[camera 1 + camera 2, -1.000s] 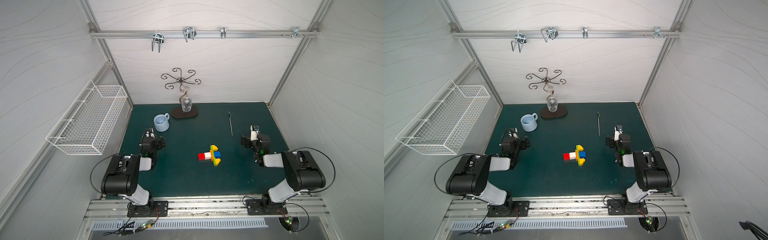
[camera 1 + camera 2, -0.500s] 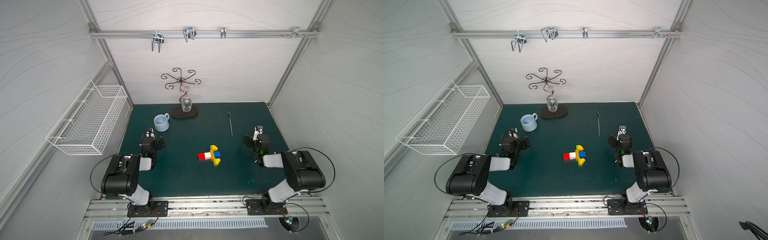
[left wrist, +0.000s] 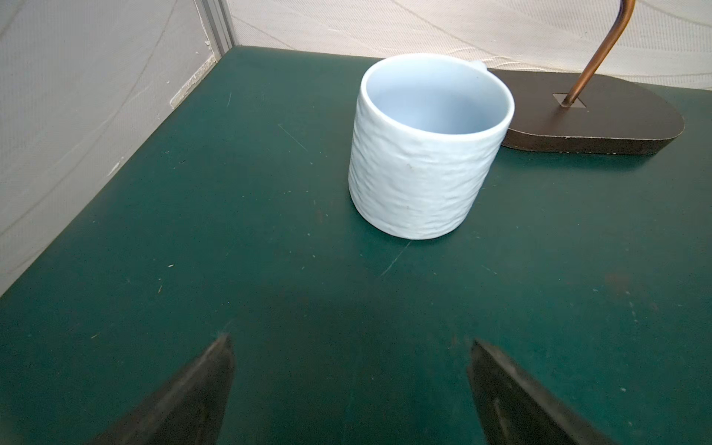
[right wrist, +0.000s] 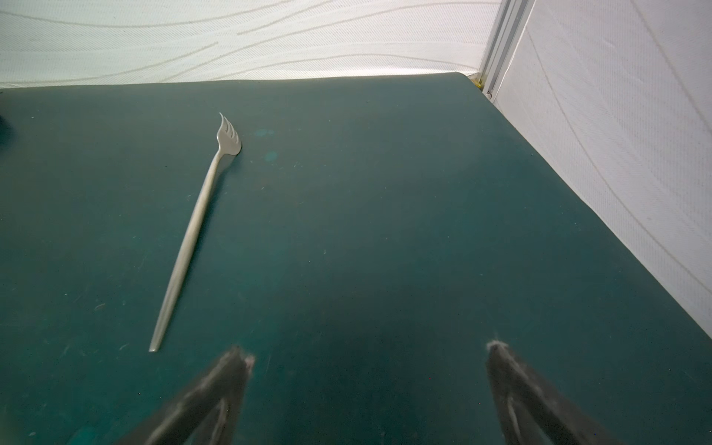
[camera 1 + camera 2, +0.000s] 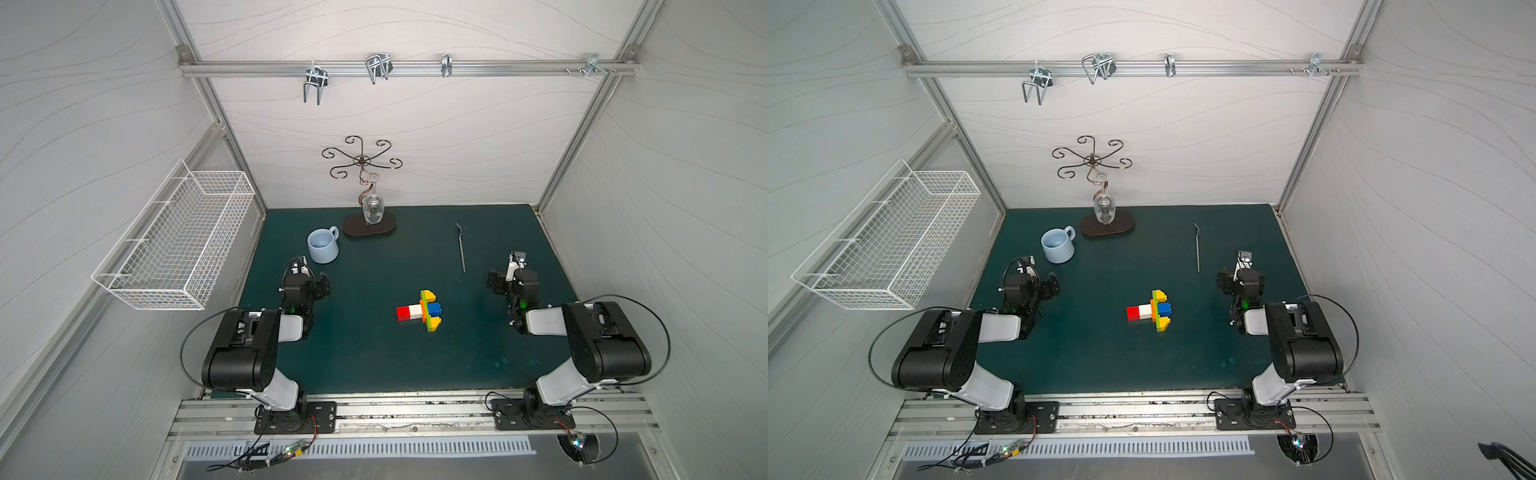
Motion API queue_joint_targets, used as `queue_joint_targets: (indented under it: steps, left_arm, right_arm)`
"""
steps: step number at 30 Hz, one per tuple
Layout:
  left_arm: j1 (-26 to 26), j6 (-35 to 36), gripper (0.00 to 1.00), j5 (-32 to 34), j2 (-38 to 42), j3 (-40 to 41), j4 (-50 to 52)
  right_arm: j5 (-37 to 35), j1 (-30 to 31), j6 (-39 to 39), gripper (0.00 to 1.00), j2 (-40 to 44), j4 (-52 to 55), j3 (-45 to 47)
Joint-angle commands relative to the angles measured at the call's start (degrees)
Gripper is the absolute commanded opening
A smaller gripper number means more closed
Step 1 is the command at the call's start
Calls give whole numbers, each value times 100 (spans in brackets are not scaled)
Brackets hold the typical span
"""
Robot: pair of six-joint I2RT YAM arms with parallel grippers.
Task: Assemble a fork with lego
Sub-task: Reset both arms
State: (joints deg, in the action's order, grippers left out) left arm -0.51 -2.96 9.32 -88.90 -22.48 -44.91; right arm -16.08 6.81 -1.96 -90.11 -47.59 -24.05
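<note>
Brick fork (image 5: 420, 311) lies mid-surface (image 5: 365, 357) and looks fully assembled, well apart from both arms. Left hand (image 3: 351, 343) and right hand (image 4: 370, 348) are spread wide and empty.

Risk: a low inward sweep could knock prongs loose. The left hand is near the mug (image 3: 424, 154), the right near the metal fork (image 4: 192, 239).

Walls are close outboard, with open room toward centre.

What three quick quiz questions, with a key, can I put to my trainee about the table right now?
1. True or false: the lego fork lies free on the mat, held by neither arm.
2. Which colour is its middle prong? A yellow, B blue, C red.
3. Fill in: the left arm's fingers, open, face the light-blue ____.
Key: 1 true; 2 B; 3 mug.
</note>
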Motion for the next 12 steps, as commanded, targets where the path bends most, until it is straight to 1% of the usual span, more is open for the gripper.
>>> queue_joint_targets:
  steps: [1,12]
  left_arm:
    - [7,74,100,60,-11,-161,-308]
    - [7,74,100,58,2,-151,-318]
  right_arm:
    - [-68,48,-31,99,-59,-171,15]
    - [-118,91,25,99,-39,-198,28]
